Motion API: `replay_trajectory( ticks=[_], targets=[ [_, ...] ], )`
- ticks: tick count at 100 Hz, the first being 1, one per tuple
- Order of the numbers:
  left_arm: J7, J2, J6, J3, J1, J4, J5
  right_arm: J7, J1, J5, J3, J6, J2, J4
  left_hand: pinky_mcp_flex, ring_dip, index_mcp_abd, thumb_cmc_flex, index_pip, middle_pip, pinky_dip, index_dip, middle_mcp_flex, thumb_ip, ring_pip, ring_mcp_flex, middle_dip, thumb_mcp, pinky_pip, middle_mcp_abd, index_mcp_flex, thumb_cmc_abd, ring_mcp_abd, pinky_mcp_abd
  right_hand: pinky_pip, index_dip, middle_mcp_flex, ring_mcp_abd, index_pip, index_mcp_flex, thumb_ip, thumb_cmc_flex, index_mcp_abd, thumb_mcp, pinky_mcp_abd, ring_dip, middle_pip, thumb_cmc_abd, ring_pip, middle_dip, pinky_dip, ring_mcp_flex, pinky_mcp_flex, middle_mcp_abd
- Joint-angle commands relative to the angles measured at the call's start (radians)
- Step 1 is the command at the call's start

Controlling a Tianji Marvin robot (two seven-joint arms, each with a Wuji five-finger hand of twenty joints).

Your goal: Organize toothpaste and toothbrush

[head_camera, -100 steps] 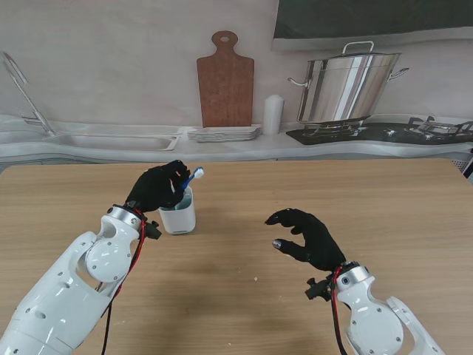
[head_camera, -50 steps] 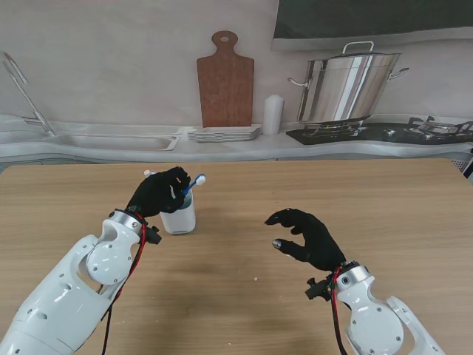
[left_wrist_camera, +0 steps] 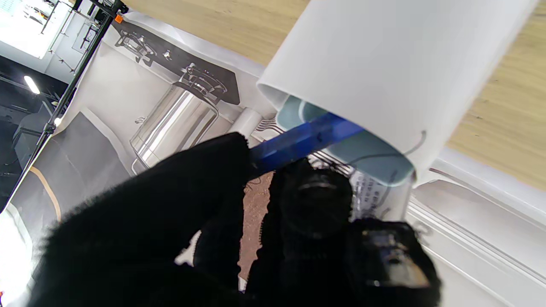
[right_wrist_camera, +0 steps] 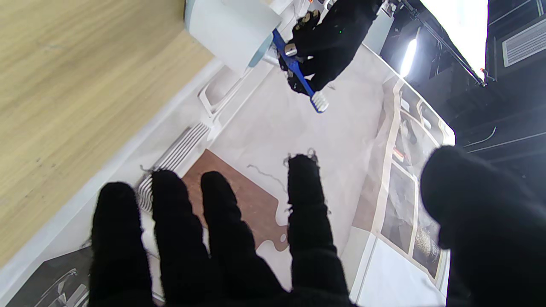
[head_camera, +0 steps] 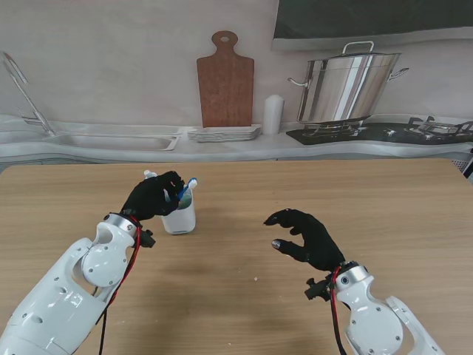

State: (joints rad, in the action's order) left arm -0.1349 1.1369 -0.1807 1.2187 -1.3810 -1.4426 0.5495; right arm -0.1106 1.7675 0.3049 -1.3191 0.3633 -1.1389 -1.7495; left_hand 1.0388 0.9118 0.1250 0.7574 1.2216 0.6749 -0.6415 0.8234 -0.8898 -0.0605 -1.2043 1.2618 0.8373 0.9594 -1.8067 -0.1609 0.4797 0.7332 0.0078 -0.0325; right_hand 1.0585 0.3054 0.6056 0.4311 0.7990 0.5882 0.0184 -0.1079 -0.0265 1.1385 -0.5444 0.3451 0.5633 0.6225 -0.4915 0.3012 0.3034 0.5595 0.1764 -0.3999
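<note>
Our left hand (head_camera: 154, 196) gripped the blue toothbrush (head_camera: 185, 190), its handle end dipped slanting into the white cup (head_camera: 179, 216) on the table (head_camera: 244, 259). Our right hand (head_camera: 307, 238) hovered apart, fingers spread, holding nothing

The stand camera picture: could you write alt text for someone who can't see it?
A robot's black-gloved left hand holds a blue toothbrush with its handle end in a white cup on a wooden table. Its right hand hovers open over the table, holding nothing. A printed kitchen backdrop stands behind.
</note>
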Motion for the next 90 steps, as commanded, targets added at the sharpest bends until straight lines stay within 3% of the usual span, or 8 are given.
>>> replay_trajectory(
  ticks=[1, 7, 34, 47, 90],
  targets=[
    [0.019, -0.003, 0.007, 0.006, -0.004, -0.013, 0.001, 0.015, 0.006, 0.003, 0.003, -0.004, -0.003, -0.001, -0.004, 0.022, -0.001, 0.022, 0.01, -0.005, -0.011, -0.029, 0.042, -0.003, 0.011, -0.004, -0.036, -0.015, -0.072, 0.011, -0.035, -0.029, 0.06, 0.046, 0.001, -0.002, -0.009, -0.01, -0.007, 0.014, 0.039, 0.022, 0.0, 0.01, 0.001, -0.02, -0.01, 0.013, -0.004, 0.0, -0.005, 0.004, -0.005, -0.011],
    [0.02, -0.003, 0.009, 0.008, -0.006, -0.016, 0.003, 0.016, 0.005, 0.003, 0.003, -0.004, -0.003, -0.001, -0.015, 0.036, -0.01, 0.003, -0.006, 0.014, -0.014, -0.041, 0.072, -0.018, 0.023, -0.005, -0.073, -0.026, -0.069, 0.01, -0.048, -0.049, 0.059, 0.05, 0.001, -0.002, -0.011, -0.009, -0.007, 0.013, 0.039, 0.022, -0.001, 0.009, 0.001, -0.02, -0.01, 0.012, -0.004, 0.0, -0.005, 0.005, -0.004, -0.011],
    [0.023, -0.006, 0.009, 0.016, -0.013, -0.022, 0.014, 0.016, 0.005, 0.002, 0.003, -0.004, -0.003, -0.001, -0.046, 0.06, -0.034, -0.041, -0.05, 0.038, -0.021, -0.064, 0.168, -0.008, 0.043, -0.033, -0.144, -0.088, -0.071, 0.012, -0.091, -0.095, 0.064, 0.058, 0.003, -0.002, -0.012, -0.008, -0.007, 0.013, 0.038, 0.022, -0.002, 0.008, 0.0, -0.018, -0.01, 0.012, -0.004, 0.0, -0.004, 0.006, -0.003, -0.012],
    [0.021, -0.006, 0.01, 0.021, -0.017, -0.027, 0.018, 0.017, 0.005, 0.002, 0.003, -0.004, -0.003, 0.0, -0.062, 0.077, -0.047, -0.054, -0.086, 0.065, -0.026, -0.062, 0.216, -0.033, 0.054, -0.052, -0.249, -0.114, -0.068, 0.011, -0.108, -0.12, 0.067, 0.062, 0.003, -0.002, -0.012, -0.007, -0.007, 0.012, 0.038, 0.021, -0.001, 0.008, -0.001, -0.017, -0.009, 0.012, -0.003, 0.001, -0.004, 0.005, -0.003, -0.012],
    [0.007, -0.007, 0.001, 0.043, -0.04, -0.062, 0.039, 0.02, 0.002, 0.001, 0.005, -0.007, -0.002, 0.001, -0.111, 0.083, -0.072, -0.088, -0.149, 0.028, -0.034, -0.086, 0.279, -0.059, 0.065, -0.101, -0.282, -0.146, -0.062, 0.004, -0.146, -0.183, 0.074, 0.065, 0.004, -0.002, -0.012, -0.007, -0.007, 0.012, 0.038, 0.022, -0.002, 0.008, 0.0, -0.015, -0.009, 0.011, -0.005, 0.0, -0.003, 0.009, -0.002, -0.011]
  ],
)
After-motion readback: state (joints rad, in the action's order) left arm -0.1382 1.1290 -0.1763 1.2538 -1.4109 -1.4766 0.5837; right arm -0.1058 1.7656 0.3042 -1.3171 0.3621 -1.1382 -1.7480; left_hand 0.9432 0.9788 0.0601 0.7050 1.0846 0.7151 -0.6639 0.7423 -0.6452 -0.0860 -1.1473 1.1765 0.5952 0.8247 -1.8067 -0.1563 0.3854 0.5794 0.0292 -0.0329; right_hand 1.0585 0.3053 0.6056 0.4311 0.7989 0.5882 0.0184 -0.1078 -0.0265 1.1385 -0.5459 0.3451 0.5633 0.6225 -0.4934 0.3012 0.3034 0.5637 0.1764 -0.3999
